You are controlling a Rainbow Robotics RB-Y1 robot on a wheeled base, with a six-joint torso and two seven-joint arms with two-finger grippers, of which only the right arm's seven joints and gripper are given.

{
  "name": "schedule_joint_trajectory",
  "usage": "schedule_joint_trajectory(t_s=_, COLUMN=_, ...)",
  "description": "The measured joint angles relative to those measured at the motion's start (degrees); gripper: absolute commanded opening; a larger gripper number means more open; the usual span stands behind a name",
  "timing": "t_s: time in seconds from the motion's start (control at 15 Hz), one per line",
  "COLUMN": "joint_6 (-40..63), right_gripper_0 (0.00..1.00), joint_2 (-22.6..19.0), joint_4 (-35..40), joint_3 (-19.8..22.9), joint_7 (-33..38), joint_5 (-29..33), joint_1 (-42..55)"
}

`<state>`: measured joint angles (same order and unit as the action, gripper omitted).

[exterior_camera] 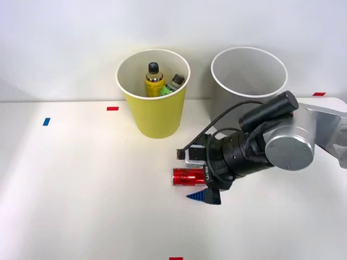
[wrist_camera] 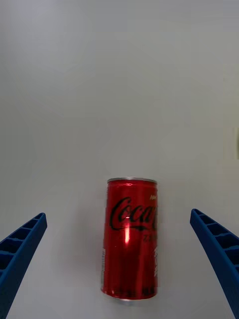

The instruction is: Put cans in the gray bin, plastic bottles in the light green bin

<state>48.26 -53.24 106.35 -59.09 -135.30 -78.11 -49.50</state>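
Observation:
A small red can [exterior_camera: 187,176] lies on its side on the white table, in front of the two bins. My right gripper [exterior_camera: 183,176] is above the can, open, with one blue finger on each side of it. In the right wrist view the can [wrist_camera: 130,239] lies lengthwise between the fingers [wrist_camera: 22,249], with a gap on both sides, and the gripper [wrist_camera: 118,214] touches nothing. The light green bin [exterior_camera: 153,116] stands behind, holding a yellow-label bottle [exterior_camera: 154,81] and a green-label bottle [exterior_camera: 174,83]. The gray bin [exterior_camera: 249,81] stands to its right, just behind my arm.
Small tape marks lie on the table: red [exterior_camera: 112,108], blue [exterior_camera: 46,121], red [exterior_camera: 319,93] and red at the front edge [exterior_camera: 175,258]. A wall rises right behind the bins. Open tabletop stretches to the left and front.

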Motion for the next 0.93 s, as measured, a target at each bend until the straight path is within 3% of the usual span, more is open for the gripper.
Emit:
schedule_joint_trajectory(t_s=0.33, joint_6=15.4, right_gripper_0=1.0, joint_2=4.4, joint_4=-4.5, joint_3=6.1, joint_7=-6.5, joint_5=-1.5, joint_1=-2.0)
schedule_joint_trajectory(t_s=0.6, joint_6=22.9, right_gripper_0=1.0, joint_2=5.3, joint_4=-2.5, joint_3=8.2, joint_7=-2.3, joint_5=3.7, joint_1=-2.1)
schedule_joint_trajectory(t_s=0.93, joint_6=27.4, right_gripper_0=1.0, joint_2=5.7, joint_4=1.8, joint_3=8.1, joint_7=2.5, joint_5=4.9, joint_1=-1.8)
